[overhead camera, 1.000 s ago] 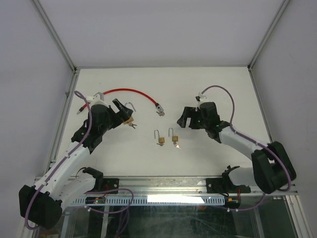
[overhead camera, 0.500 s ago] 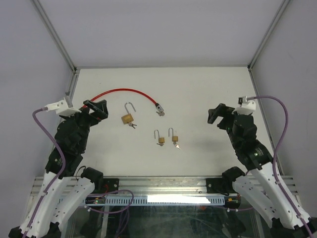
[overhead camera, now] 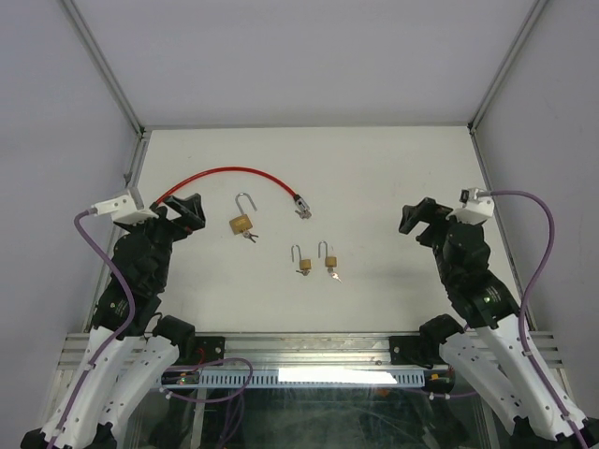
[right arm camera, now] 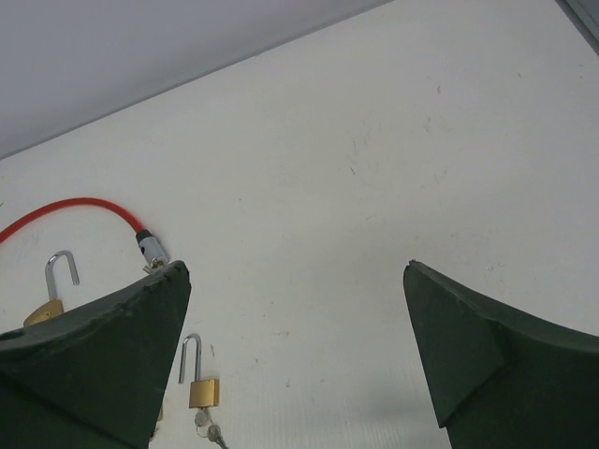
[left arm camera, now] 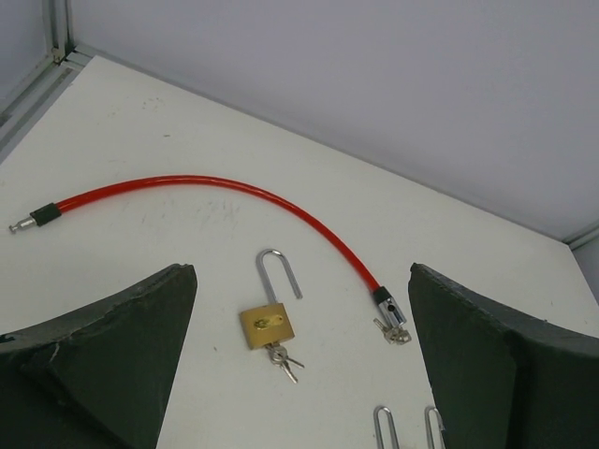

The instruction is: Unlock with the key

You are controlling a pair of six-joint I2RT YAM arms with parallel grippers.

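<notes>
Evidently no lock is being worked just now. The left claw [overhead camera: 181, 210] hangs with its fingers wide apart and nothing between them, and the right claw [overhead camera: 418, 217] is the same, each raised over its own side of the table [overhead camera: 374, 168].

The big brass padlock [left arm camera: 266, 325] lies just ahead of the left claw, framed between its fingers in the wrist view. Its key [left arm camera: 281, 355] sticks out of the bottom, on the claw's side. Its shackle points away from the claw, and one leg seems to end short of the body, so I judge it already sprung.

The red cable [left arm camera: 234, 187] arcs beyond it. Two small padlocks [overhead camera: 301, 264] lie well off to the right claw's inner side, with something like a key beside one; whether they are open I cannot tell.

If a lock remains shut, one claw must pin its body. The other must come down square on the key's bow, pinch it and turn it without dragging the lock.
</notes>
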